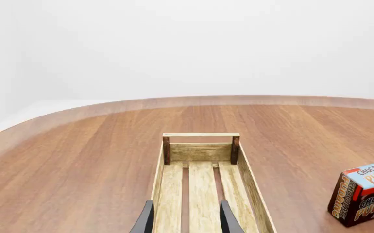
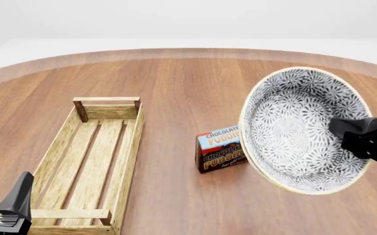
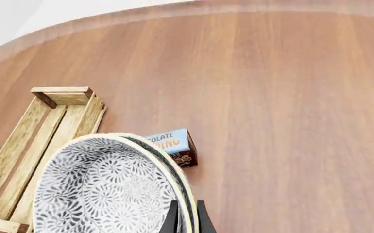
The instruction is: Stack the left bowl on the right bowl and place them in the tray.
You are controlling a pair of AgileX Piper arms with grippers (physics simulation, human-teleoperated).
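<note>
- Stacked grey-and-white floral-patterned ceramic bowls (image 2: 299,128) — tilted, held off the table, pinched at the rim by right gripper (image 3: 187,216).
- Long light-wood slatted tray (image 2: 128,147) lying well apart (left gripper (image 1: 185,217) spread above it).

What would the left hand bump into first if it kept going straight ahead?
Probably the tray: the left hand points along its slatted floor toward the far end wall, though its height above the slats is unclear.
</note>
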